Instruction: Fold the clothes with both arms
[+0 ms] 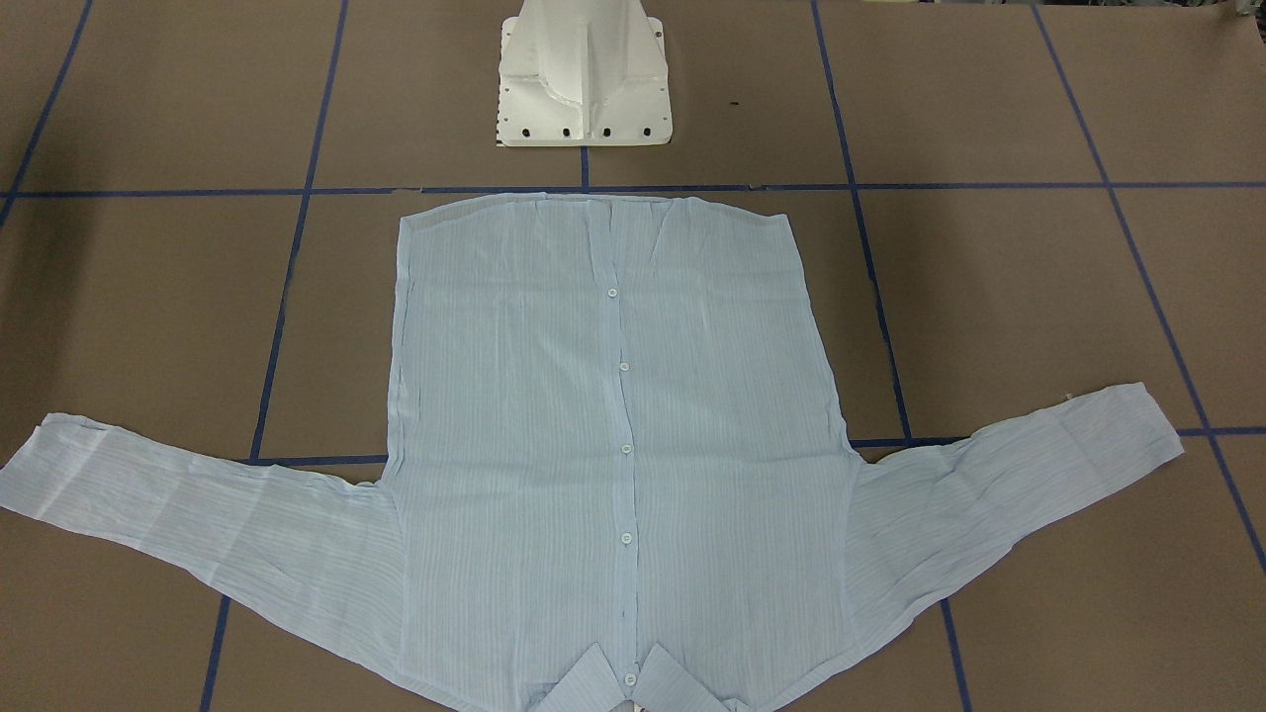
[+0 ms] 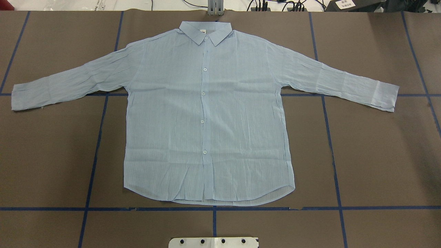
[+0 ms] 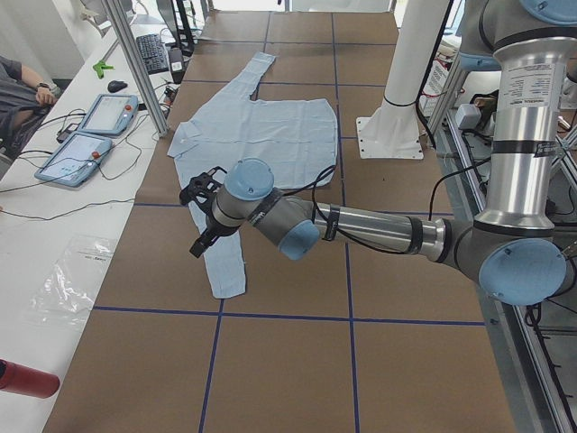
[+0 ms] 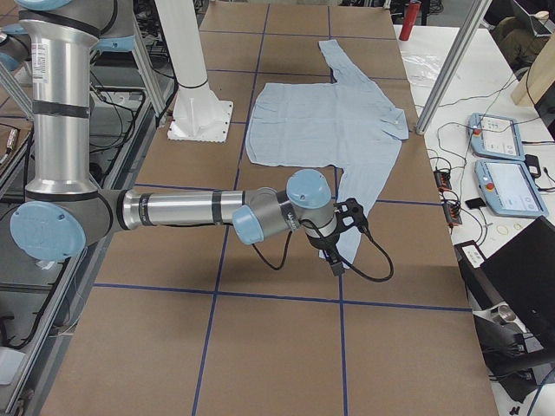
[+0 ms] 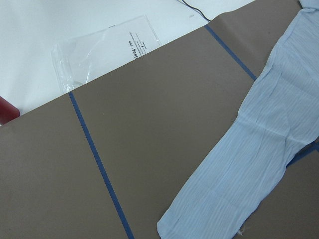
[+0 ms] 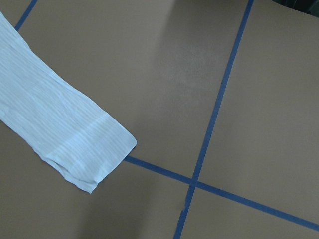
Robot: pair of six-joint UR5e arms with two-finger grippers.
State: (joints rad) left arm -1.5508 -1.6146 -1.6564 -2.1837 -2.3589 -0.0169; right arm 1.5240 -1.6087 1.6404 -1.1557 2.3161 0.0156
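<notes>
The clothes are one pale-blue striped shirt [image 2: 241, 113] lying flat on the brown table, buttoned front up, both sleeves spread out. Its collar [image 1: 633, 682] points away from the robot and its hem [image 1: 593, 203] lies near the base. My left gripper [image 3: 203, 215] shows only in the exterior left view, held over the near sleeve [image 3: 221, 262]; it is open. My right gripper [image 4: 342, 238] shows only in the exterior right view, by the other sleeve [image 4: 360, 186]; it is open too. The wrist views show the sleeve ends [image 5: 249, 174] [image 6: 60, 129], no fingers.
The white pedestal base [image 1: 584, 79] stands behind the hem. Blue tape lines [image 2: 100, 137] cross the table. A side bench carries two tablets [image 3: 86, 140], a plastic bag [image 5: 104, 50] and a red object [image 3: 27, 379]. A person [image 3: 18, 90] sits at that bench.
</notes>
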